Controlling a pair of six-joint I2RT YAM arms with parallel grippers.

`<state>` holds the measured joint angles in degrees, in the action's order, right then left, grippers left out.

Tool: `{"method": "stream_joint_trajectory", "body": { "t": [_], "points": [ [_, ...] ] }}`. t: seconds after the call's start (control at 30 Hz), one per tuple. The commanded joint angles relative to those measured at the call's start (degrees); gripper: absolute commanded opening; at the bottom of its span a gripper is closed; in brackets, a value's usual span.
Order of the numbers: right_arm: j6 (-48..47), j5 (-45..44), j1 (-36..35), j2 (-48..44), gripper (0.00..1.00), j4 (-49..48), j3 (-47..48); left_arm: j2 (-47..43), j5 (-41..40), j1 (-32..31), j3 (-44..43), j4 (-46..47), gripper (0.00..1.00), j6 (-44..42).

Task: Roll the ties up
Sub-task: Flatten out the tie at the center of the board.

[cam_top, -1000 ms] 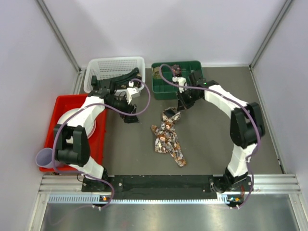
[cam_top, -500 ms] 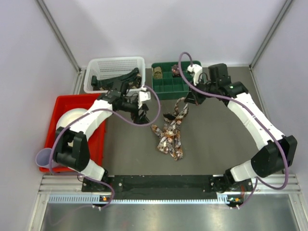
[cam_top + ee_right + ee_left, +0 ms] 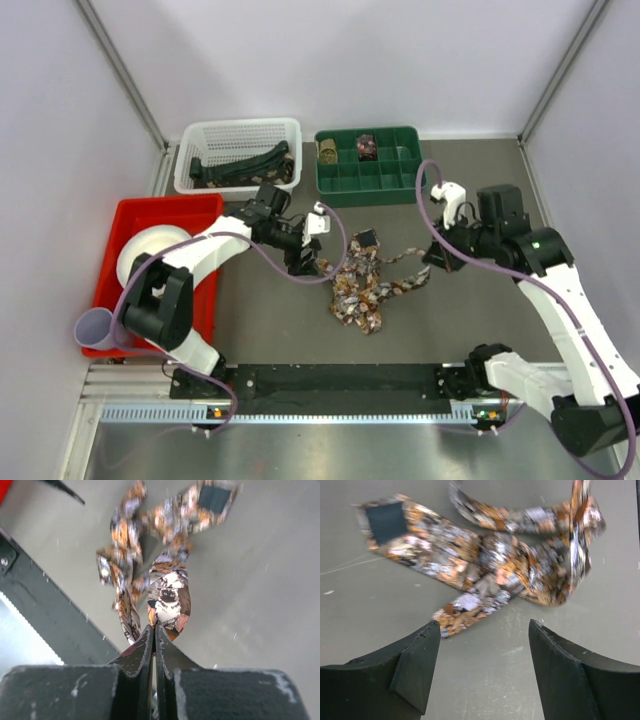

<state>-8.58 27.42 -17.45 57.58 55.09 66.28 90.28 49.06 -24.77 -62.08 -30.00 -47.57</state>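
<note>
A brown-orange patterned tie (image 3: 358, 287) lies crumpled on the grey table, two strips stretched out to the right. My right gripper (image 3: 432, 263) is shut on one strip's end. The right wrist view shows the fabric (image 3: 168, 601) pinched at the closed tips (image 3: 154, 628). My left gripper (image 3: 312, 262) stands open just left of the heap. In the left wrist view the tie (image 3: 490, 567) lies beyond the fingers (image 3: 485, 630), with bare table between them. Two rolled ties (image 3: 328, 151) (image 3: 367, 146) sit in the green tray (image 3: 392, 178). Dark ties (image 3: 240, 166) lie in the white basket (image 3: 238, 132).
A red tray (image 3: 120, 215) holding a white round thing (image 3: 155, 250) stands at the left, with a purple cup (image 3: 93, 326) at its near corner. A black rail (image 3: 340, 380) runs along the near edge. Purple cables loop off both arms.
My right gripper has swung from the green tray to the right and nearer, drawing the tie's narrow end out. The left gripper has moved right and down, up to the heap.
</note>
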Motion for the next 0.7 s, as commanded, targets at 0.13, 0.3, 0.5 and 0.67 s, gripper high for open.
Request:
{"method": "stream_joint_trajectory", "body": {
  "t": [0.13, 0.3, 0.5, 0.67],
  "points": [
    [10.1, 6.4, -1.0, -13.1, 0.00, 1.8, 0.4, 0.8, 5.6, -3.0, -4.5, -7.4, 0.78, -9.9],
    [15.9, 12.7, -1.8, -10.0, 0.00, -6.5, 2.4, -6.8, 9.4, -2.3, -6.6, 10.3, 0.84, 20.4],
    [20.1, 8.4, -18.8, -3.1, 0.00, -24.9, 2.1, -16.0, -2.9, 5.3, -4.6, 21.8, 0.88, 41.2],
    [16.3, 7.4, -35.9, 10.2, 0.00, -39.1, 5.3, -18.6, -7.8, 25.1, -4.8, 22.9, 0.86, 62.2]
  ]
}}
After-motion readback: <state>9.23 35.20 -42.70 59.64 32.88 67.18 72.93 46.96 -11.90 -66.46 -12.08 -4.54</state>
